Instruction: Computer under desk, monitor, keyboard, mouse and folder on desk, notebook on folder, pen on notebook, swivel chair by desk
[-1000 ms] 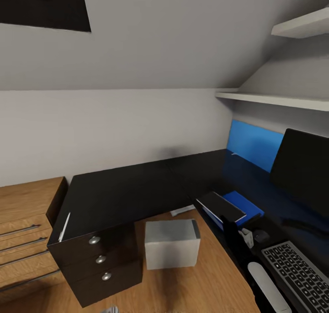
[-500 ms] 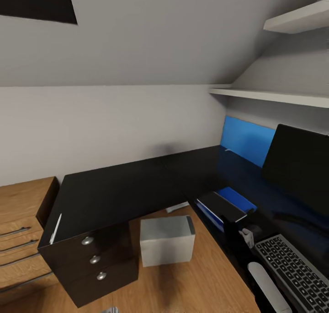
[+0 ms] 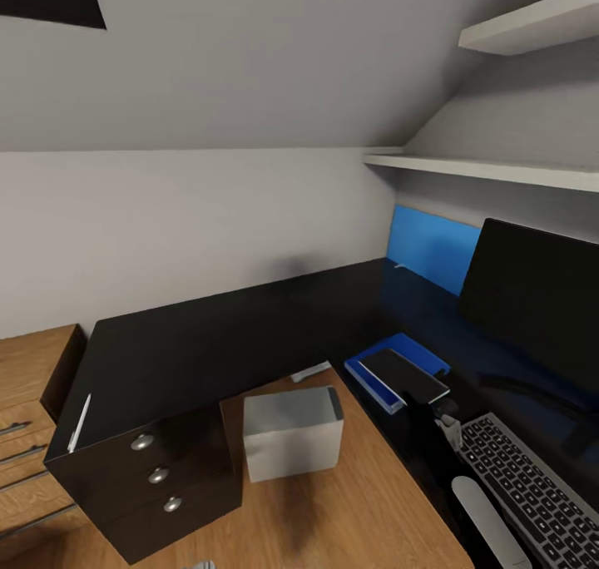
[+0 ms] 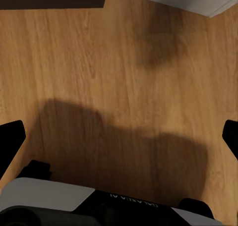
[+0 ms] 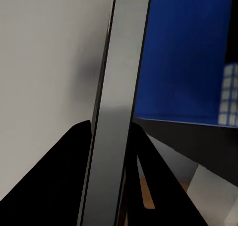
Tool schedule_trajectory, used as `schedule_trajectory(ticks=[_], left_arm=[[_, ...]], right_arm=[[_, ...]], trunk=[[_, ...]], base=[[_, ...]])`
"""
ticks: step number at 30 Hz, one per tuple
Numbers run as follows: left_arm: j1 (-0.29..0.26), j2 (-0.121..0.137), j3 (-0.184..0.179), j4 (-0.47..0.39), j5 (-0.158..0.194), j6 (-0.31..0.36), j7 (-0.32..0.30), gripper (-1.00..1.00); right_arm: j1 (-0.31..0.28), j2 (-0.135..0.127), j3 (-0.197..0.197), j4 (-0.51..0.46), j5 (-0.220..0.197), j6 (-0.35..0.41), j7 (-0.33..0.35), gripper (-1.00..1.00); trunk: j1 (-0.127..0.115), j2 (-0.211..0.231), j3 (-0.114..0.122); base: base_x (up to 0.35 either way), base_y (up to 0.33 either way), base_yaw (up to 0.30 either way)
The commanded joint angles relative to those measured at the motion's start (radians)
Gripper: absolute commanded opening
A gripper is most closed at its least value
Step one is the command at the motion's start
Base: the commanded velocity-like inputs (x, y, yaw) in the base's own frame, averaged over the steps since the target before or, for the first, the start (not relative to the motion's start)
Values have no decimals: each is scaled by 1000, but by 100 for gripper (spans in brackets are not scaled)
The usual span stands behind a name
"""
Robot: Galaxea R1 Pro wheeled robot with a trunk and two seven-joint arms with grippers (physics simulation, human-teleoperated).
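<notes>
Head view: monitor and keyboard sit at right on the worktop. The notebook is on the folder at centre-right, apparently pinched in the right gripper's narrow jaws. The pen at lower left is still unplaced. The left gripper's jaws are wide.

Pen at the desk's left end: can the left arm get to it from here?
Probably yes. The pen lies alone at the desk edge, nothing over it. The left gripper is open and empty, low over the floor, so it must rise first.
</notes>
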Motion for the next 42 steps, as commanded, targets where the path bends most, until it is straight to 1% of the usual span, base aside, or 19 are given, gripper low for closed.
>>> schedule_trajectory(ticks=[1,6,12,17,21,26,28,30,31,32,34,35,37,42], left_arm=[[0,1,-3,-1,10,1,9,100],[0,1,-4,1,10,1,8,100],[0,2,-4,2,10,1,7,100],[0,1,-4,2,10,1,7,100],[0,1,-4,3,10,1,7,100],[0,1,-4,3,11,2,7,100],[0,1,-4,3,11,2,7,100],[0,1,-4,3,11,2,7,100],[0,0,-4,4,11,2,7,100],[0,0,-4,4,11,2,7,100],[-1,0,-6,6,12,2,7,100],[0,0,-8,9,12,2,7,100],[0,1,-13,14,11,2,7,100],[-1,1,-16,17,11,1,7,100]], right_arm=[[0,-1,2,0,-10,-2,4,-100],[-1,0,2,0,-10,-2,4,-100],[-1,0,2,0,-9,-3,4,-100],[-1,-2,2,0,-9,-1,5,-100],[0,-14,2,2,-9,-2,4,-100],[0,-15,2,2,-8,-3,1,-100],[0,-15,2,2,0,-3,0,-100],[0,-15,2,2,29,-3,-1,-100],[0,-14,2,2,51,-6,-1,-100],[0,-14,2,2,90,-21,-1,-100],[0,-14,3,2,132,-46,-1,-100],[0,-14,3,2,146,-55,-1,-100],[0,-13,4,2,162,-64,-1,-100],[0,-13,4,2,173,-71,-1,-100]], trunk=[[0,-1,-1],[0,-1,-1],[0,-1,-1],[0,-1,-1],[0,-1,-1],[0,-1,-1],[0,-1,-1],[0,-1,-1],[0,-1,-1],[0,-1,-1],[0,-1,-1],[0,-1,-1],[0,-1,-1],[0,-1,-1]], base=[[0,0,-17],[54,0,-7],[228,0,-1],[34,0,0],[128,0,0],[34,0,0],[6,0,0],[3,0,0],[1,0,0],[0,0,0],[0,0,0],[0,0,0],[0,0,0],[0,0,0]])
